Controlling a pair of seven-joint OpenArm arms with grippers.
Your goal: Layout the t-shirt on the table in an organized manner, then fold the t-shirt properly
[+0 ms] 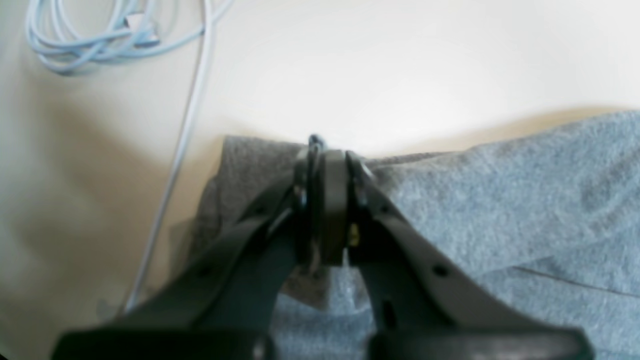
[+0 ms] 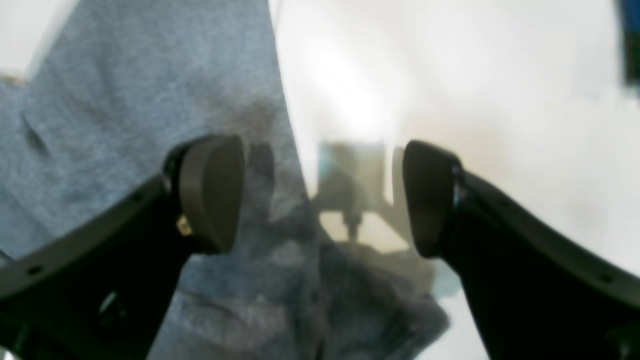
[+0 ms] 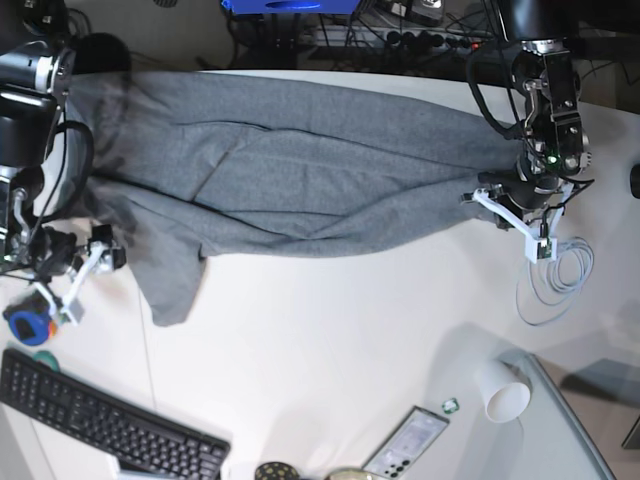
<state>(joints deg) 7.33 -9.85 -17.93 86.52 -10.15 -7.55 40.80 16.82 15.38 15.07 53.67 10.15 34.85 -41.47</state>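
Note:
The heather-grey t-shirt point(image 3: 300, 160) lies stretched sideways across the far half of the white table point(image 3: 330, 340), with one part trailing toward the near left. My left gripper point(image 1: 327, 155) is shut on a bunched edge of the t-shirt point(image 1: 500, 200); in the base view this left gripper point(image 3: 476, 195) is at the shirt's right end. My right gripper point(image 2: 322, 195) stands open, one finger over the t-shirt point(image 2: 150, 90) and the other over bare table point(image 2: 500, 100), the cloth's edge running between them. In the base view the right gripper point(image 3: 106, 248) is by the shirt's left edge.
A coiled pale-blue cable point(image 1: 100, 45) lies just beyond the left gripper, seen also as a cable coil point(image 3: 558, 275) at the right. A paper cup point(image 3: 503, 392), a phone point(image 3: 405, 445) and a black keyboard point(image 3: 100, 425) sit along the near side. A blue roll point(image 3: 28, 327) lies at the left.

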